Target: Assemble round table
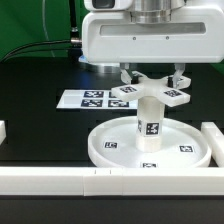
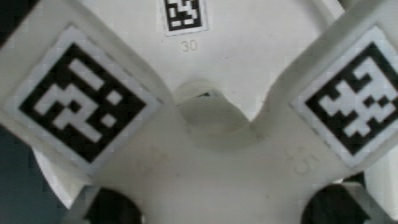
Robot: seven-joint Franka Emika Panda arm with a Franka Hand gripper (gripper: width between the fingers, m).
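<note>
The large rimmed disc (image 1: 105,150) lies flat on the black table. The short thick cylinder (image 1: 149,125) stands upright on its hub. The small cross-shaped piece (image 1: 150,93) sits level on top of the cylinder, its tagged arms spread out. My gripper (image 1: 151,80) is straight above, with one finger on each side of the cross. In the wrist view the cross (image 2: 196,120) fills the picture with its tags facing up. The dark fingertips (image 2: 111,205) press against its sides, so my gripper (image 2: 228,205) is shut on it. The top of the cylinder is hidden under the cross.
The marker board (image 1: 85,98) lies behind the disc toward the exterior view's left. A long white bar (image 1: 60,180) runs along the front. Another bar (image 1: 212,140) stands at the exterior view's right, and a short white end (image 1: 3,130) shows at the left edge.
</note>
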